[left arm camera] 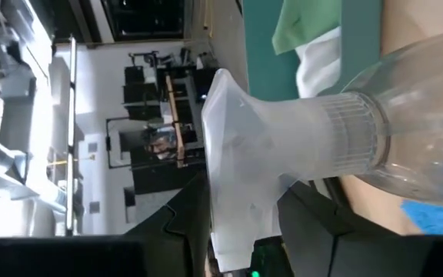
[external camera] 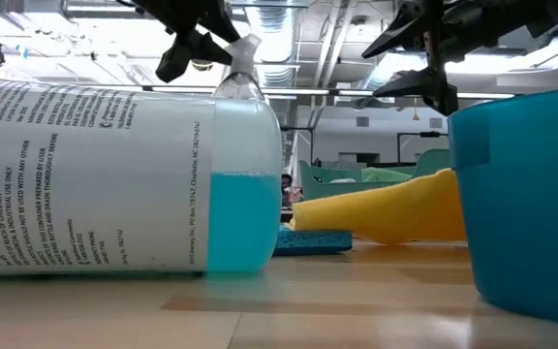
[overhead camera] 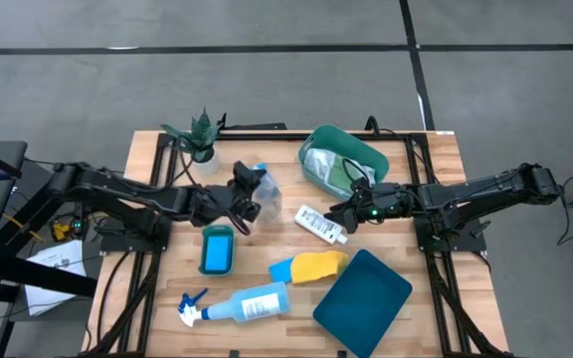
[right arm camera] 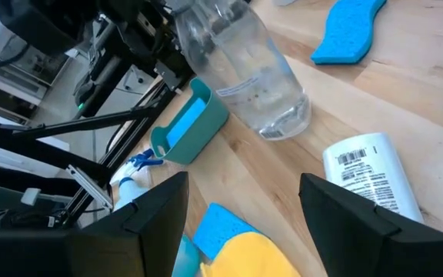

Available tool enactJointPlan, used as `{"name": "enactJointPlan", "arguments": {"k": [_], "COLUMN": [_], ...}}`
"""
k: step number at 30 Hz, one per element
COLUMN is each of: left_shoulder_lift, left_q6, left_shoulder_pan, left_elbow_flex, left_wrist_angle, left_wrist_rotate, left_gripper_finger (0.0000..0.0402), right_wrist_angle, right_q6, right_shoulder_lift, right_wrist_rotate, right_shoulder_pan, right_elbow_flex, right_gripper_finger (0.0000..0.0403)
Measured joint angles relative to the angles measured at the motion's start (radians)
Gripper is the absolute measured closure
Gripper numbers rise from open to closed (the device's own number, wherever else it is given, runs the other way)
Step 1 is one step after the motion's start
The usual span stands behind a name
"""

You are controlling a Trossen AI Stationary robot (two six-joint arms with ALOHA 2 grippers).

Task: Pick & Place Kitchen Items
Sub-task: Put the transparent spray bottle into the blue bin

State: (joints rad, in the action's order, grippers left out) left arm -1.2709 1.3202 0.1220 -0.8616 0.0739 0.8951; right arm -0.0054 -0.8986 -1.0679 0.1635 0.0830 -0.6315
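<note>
Left tool (overhead camera: 244, 199), frame centre-left, clamps a clear plastic spray bottle (overhead camera: 264, 192) by its neck (bottle tilted); right tool (overhead camera: 348, 215) gapes wide above the small white bottle (overhead camera: 320, 223).

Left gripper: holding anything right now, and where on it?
Yes. The left gripper is closed on a clear spray bottle, gripped at its spray head, just above the ribbed neck collar. The right gripper is open and holds nothing.

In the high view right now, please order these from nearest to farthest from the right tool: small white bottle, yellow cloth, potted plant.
From the right tool:
1. Small white bottle, just beside it, toward the table's middle.
2. Yellow cloth, toward the front edge.
3. Potted plant, at the far back-left corner.
</note>
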Motion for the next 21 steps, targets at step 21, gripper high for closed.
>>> {"name": "enactJointPlan", "arguments": {"k": [21], "left_shoulder_lift": [-0.041], "left_q6": [-0.030], "left_shoulder_pan": [-0.002], "left_elbow_flex": [0.095], "left_wrist_angle": [0.201], "left_wrist_rotate": [0.114], "left_gripper_finger": [0.0277], "right_wrist_angle": [-0.018], "right_q6": [0.008], "right_shoulder_lift": [0.000], "right_wrist_rotate": [-0.005], "right_shoulder_pan": [0.002], "right_elbow_flex": [0.000], "right_gripper_finger": [0.0163]}}
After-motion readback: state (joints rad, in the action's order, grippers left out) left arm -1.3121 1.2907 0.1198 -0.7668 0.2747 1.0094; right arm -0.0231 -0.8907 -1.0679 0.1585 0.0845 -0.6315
